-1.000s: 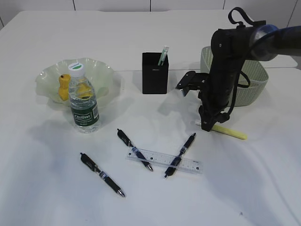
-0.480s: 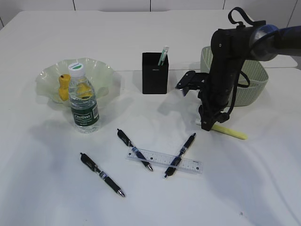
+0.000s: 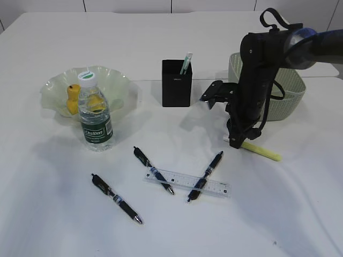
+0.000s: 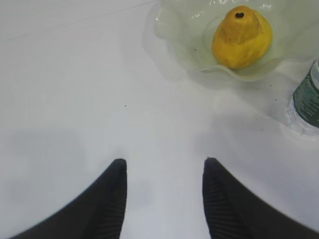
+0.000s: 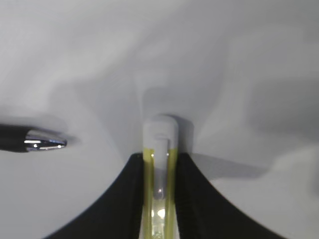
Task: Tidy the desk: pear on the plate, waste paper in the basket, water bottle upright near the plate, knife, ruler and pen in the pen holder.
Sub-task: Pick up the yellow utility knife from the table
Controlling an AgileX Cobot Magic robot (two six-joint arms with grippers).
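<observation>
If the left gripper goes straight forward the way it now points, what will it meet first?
Probably nothing soon: bare desk lies ahead of the open left gripper. The plate with the pear sits to the right of that line, though depth is unclear.

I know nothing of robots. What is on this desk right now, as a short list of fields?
plate: pale green wavy glass plate holds yellow pear
bottle: clear green-labelled water bottle upright beside plate
loose: three black pens, clear plastic ruler
right gripper: closed around slim yellow bar
left gripper: open over white desk
</observation>
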